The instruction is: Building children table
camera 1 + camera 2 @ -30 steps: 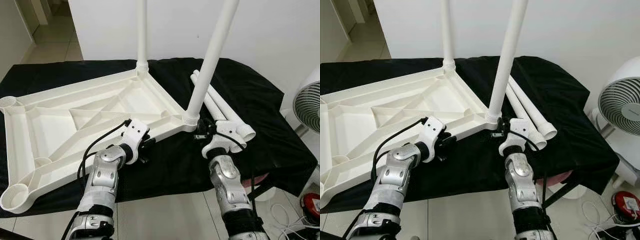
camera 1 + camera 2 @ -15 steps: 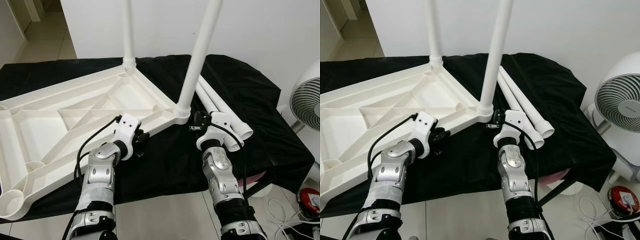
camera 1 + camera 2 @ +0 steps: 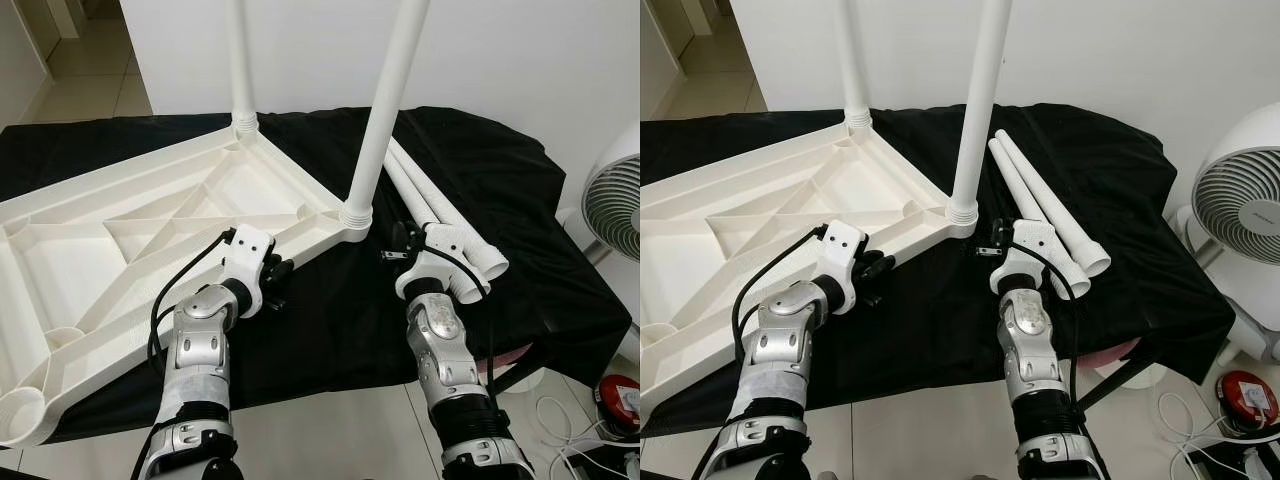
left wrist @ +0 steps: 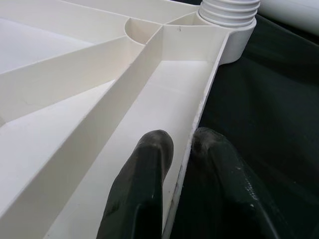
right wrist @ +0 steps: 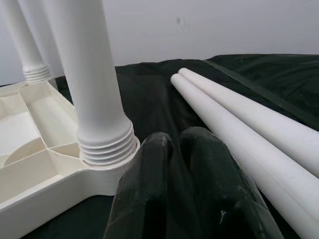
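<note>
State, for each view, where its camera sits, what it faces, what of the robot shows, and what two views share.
Left eye view: head, down at tabletop; both arms.
Right eye view: same, offset.
Left wrist view: left gripper, fingers straddling the rim.
Right wrist view: right gripper, fingers together, near screwed-in leg.
Shared: loose legs, also in the right wrist view.

We see an evenly lit, bright room; the head views are sharp, with soft shadows under the white table top (image 3: 150, 215) on the black cloth (image 3: 480, 190). In the wrist views, the black fingertips (image 4: 149, 164) close to the lens look slightly soft.
</note>
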Available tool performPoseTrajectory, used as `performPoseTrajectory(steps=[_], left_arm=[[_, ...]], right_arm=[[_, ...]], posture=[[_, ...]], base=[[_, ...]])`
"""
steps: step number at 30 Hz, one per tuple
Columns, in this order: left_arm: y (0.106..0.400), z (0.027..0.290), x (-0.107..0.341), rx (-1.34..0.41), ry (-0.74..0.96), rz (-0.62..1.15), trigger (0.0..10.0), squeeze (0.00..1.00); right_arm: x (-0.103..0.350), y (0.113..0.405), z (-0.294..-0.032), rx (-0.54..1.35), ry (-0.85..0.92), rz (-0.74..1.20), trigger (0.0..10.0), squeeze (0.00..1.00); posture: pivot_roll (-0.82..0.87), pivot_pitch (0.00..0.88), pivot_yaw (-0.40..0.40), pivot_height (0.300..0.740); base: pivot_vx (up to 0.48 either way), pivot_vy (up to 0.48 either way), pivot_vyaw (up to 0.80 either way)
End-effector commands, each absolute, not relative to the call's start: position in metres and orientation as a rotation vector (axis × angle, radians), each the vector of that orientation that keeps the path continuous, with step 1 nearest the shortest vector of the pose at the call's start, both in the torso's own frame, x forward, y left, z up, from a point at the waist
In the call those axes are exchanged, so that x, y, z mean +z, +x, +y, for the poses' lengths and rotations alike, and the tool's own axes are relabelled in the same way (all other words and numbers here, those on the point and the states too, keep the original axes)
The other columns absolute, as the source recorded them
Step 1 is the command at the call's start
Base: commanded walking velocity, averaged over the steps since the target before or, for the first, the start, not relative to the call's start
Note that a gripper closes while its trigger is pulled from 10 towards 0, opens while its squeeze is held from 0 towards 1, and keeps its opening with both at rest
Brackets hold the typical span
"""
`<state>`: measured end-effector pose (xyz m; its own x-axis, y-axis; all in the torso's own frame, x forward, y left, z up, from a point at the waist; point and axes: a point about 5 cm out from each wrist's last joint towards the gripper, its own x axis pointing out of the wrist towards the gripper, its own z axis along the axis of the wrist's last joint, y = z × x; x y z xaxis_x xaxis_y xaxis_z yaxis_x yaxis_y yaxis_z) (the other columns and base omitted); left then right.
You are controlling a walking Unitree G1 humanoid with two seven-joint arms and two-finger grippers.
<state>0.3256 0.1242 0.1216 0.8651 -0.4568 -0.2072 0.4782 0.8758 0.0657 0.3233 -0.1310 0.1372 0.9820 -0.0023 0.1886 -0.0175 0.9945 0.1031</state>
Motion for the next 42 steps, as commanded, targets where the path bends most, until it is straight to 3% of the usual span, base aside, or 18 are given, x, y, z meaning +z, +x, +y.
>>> performPoseTrajectory(steps=[1, 2, 3, 5, 10, 11, 12, 16, 27, 28, 29, 32, 33, 42], left_arm=[[0.332, 0.153, 0.135, 0.171, 0.107, 0.086, 2.9, 0.0], [0.332, 0.153, 0.135, 0.171, 0.107, 0.086, 2.9, 0.0], [0.333, 0.144, 0.136, 0.1, 0.082, 0.079, 10.0, 0.3], [0.332, 0.122, 0.141, -0.087, 0.061, 0.041, 10.0, 1.0], [0.33, 0.107, 0.145, -0.209, 0.08, 0.006, 10.0, 1.0], [0.327, 0.1, 0.149, -0.276, 0.09, -0.028, 10.0, 0.64], [0.324, 0.094, 0.153, -0.335, 0.097, -0.063, 10.0, 0.0], [0.32, 0.09, 0.159, -0.399, 0.11, -0.106, 10.0, 0.0], [0.324, 0.118, 0.151, -0.375, 0.21, -0.099, 10.0, 0.0], [0.325, 0.124, 0.147, -0.373, 0.219, -0.083, 10.0, 0.09], [0.328, 0.131, 0.142, -0.35, 0.257, -0.059, 10.0, 0.91], [0.331, 0.141, 0.138, -0.334, 0.324, -0.038, 10.0, 0.83], [0.332, 0.147, 0.137, -0.342, 0.359, -0.026, 10.0, 0.0], [0.333, 0.182, 0.139, -0.352, 0.506, 0.026, 10.0, 0.0]], right_arm=[[0.136, 0.324, -0.13, 0.009, 0.095, -0.189, 10.0, 0.0], [0.136, 0.324, -0.13, 0.009, 0.095, -0.189, 10.0, 0.0], [0.136, 0.324, -0.13, 0.01, 0.093, -0.188, 10.0, 0.0], [0.134, 0.324, -0.131, 0.014, 0.088, -0.185, 10.0, 0.0], [0.133, 0.324, -0.13, 0.016, 0.084, -0.184, 10.0, 0.0], [0.133, 0.324, -0.13, 0.017, 0.084, -0.184, 10.0, 0.0], [0.132, 0.323, -0.129, 0.019, 0.083, -0.184, 10.0, 0.0], [0.132, 0.323, -0.127, 0.021, 0.083, -0.183, 10.0, 0.0], [0.13, 0.322, -0.127, 0.018, 0.09, -0.186, 10.0, 0.0], [0.129, 0.321, -0.128, 0.016, 0.09, -0.186, 10.0, 0.0], [0.129, 0.321, -0.129, 0.015, 0.089, -0.188, 10.0, 0.0], [0.13, 0.32, -0.13, 0.014, 0.084, -0.191, 10.0, 0.0], [0.13, 0.32, -0.13, 0.012, 0.082, -0.193, 10.0, 0.0], [0.125, 0.314, -0.137, -0.018, 0.076, -0.186, 10.0, 0.0]], posture=[[-0.1, 0.0, -0.005, 0.74], [-0.1, 0.0, -0.005, 0.74], [-0.09, 0.0, -0.003, 0.74], [-0.09, 0.0, 0.0, 0.74], [-0.09, 0.0, 0.002, 0.74], [-0.09, 0.0, 0.004, 0.74], [-0.09, 0.0, 0.007, 0.74], [-0.08, 0.0, 0.009, 0.74], [-0.08, 0.0, 0.02, 0.74], [-0.08, 0.0, 0.021, 0.74], [-0.08, 0.0, 0.025, 0.74], [-0.08, 0.0, 0.027, 0.74], [-0.08, 0.0, 0.035, 0.74], [-0.08, 0.0, 0.057, 0.74]], base=[[0.0, 0.0, 0.0], [0.0, 0.0, 0.0], [0.0, 0.0, 0.0], [0.0, 0.0, 0.0], [0.0, 0.0, 0.0], [0.0, 0.0, 0.0], [0.0, 0.0, 0.0], [0.0, 0.0, 0.0], [0.0, 0.0, 0.0], [0.0, 0.0, 0.0], [0.0, 0.0, 0.0], [0.0, 0.0, 0.0], [0.0, 0.0, 0.0], [0.0, 0.0, 0.0]])
